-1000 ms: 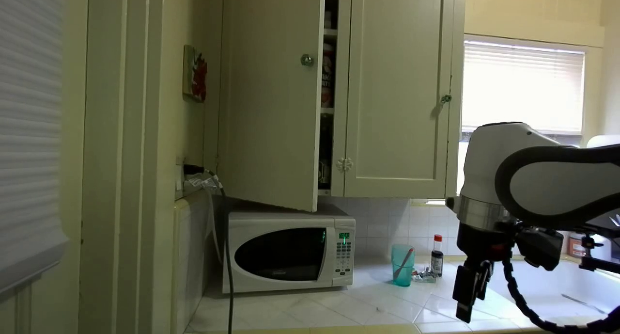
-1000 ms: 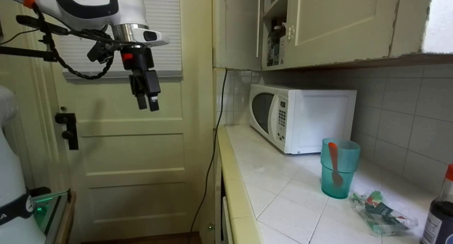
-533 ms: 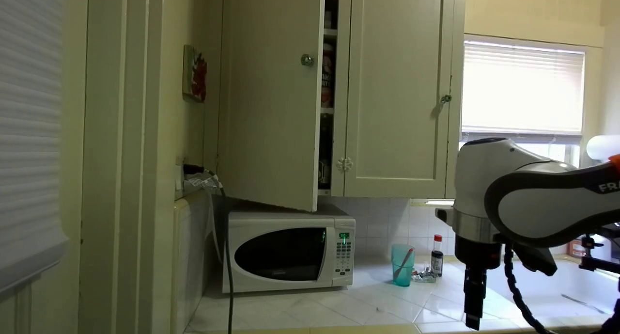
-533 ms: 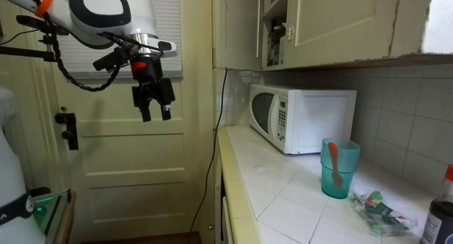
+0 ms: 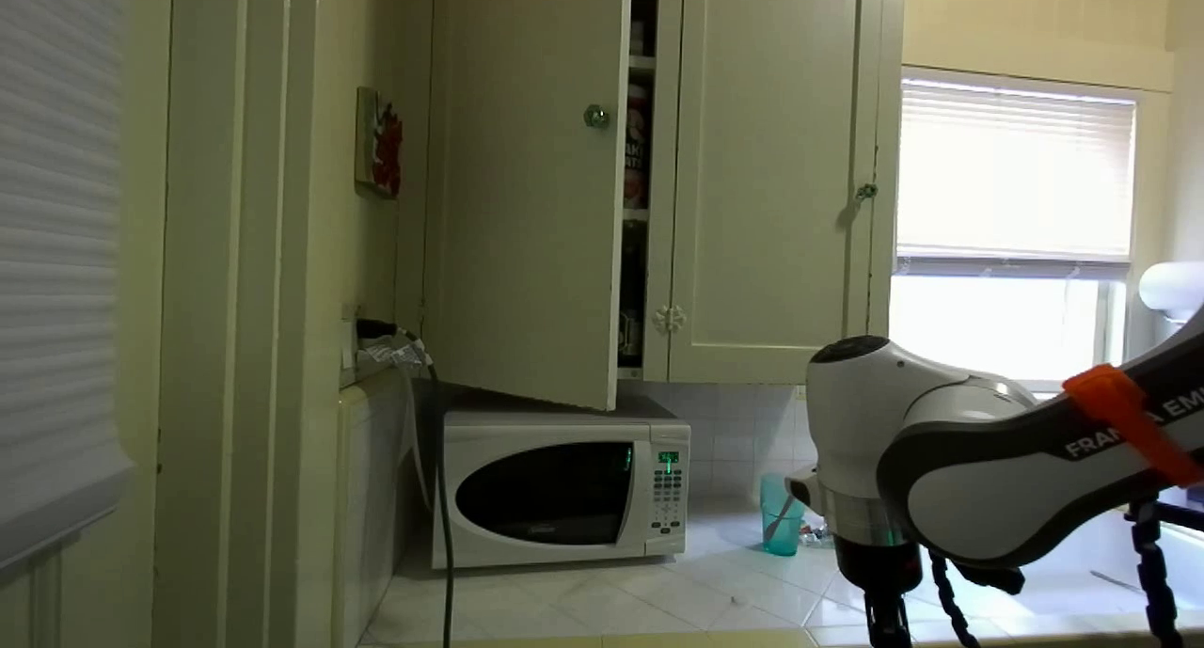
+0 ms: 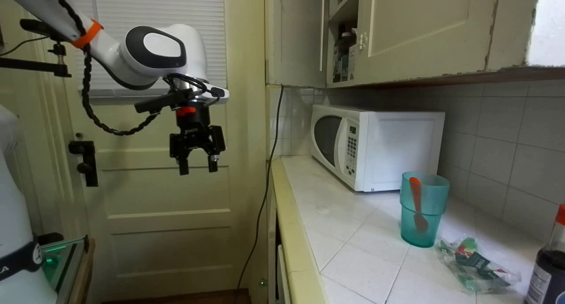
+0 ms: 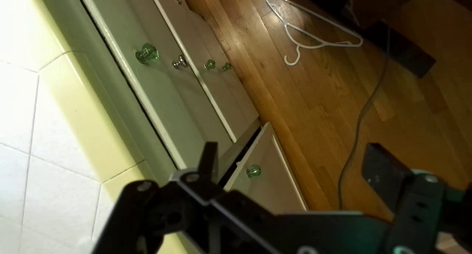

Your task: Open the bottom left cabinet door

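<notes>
The lower cabinet door [image 7: 274,184] shows in the wrist view, pale and standing slightly ajar, with a dark gap along its edge. A green glass knob [image 7: 253,170] sits near that edge; a glass knob [image 6: 263,283] also shows low under the counter in an exterior view. My gripper [image 7: 295,154] is open and empty, its two fingers wide apart. In that view the door and knob appear between the fingers but farther off, with nothing touched. In an exterior view the gripper [image 6: 198,168] points down, in front of the room door. In an exterior view its fingertips are cut off below the frame.
The yellow counter edge [image 7: 84,117] runs beside the gripper. Drawer fronts with knobs [image 7: 147,54] line the cabinet. A cable [image 7: 359,121] hangs toward the floor and a hanger [image 7: 313,34] lies there. A microwave [image 6: 397,149] and teal cup [image 6: 423,207] stand on the counter.
The arm has come down. The gripper has turned about its vertical axis, so both fingers now show spread in an exterior view.
</notes>
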Motion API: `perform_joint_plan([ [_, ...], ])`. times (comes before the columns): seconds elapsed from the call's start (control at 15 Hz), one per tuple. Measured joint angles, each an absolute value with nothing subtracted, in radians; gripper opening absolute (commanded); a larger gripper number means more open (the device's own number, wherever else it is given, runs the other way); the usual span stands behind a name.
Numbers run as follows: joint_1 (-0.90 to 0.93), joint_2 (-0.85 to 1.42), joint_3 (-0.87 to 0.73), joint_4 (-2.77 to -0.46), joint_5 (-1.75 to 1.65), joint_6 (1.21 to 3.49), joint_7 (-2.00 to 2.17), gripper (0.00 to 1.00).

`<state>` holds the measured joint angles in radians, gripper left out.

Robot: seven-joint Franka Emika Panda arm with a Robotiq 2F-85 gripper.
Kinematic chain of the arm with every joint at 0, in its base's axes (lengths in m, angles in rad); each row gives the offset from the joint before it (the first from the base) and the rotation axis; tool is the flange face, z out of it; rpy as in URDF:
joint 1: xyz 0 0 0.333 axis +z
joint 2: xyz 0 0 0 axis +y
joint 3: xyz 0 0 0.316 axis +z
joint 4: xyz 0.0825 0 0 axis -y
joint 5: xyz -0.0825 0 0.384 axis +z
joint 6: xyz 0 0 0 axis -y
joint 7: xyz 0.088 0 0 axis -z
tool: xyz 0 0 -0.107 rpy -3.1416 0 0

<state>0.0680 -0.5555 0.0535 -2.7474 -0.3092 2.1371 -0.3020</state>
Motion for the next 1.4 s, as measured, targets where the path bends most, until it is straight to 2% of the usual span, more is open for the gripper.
perform_joint_plan([
  [0.6,0.069,-0.491,0.096,-2.746,-0.36,2.196,-0.252,1.0],
  [1.0,0.056,-0.235,0.172,-2.717,-0.534,2.388,-0.07,1.0],
  [1.4,0.04,0.022,0.138,-2.565,-0.686,2.419,-0.01,1.0],
])
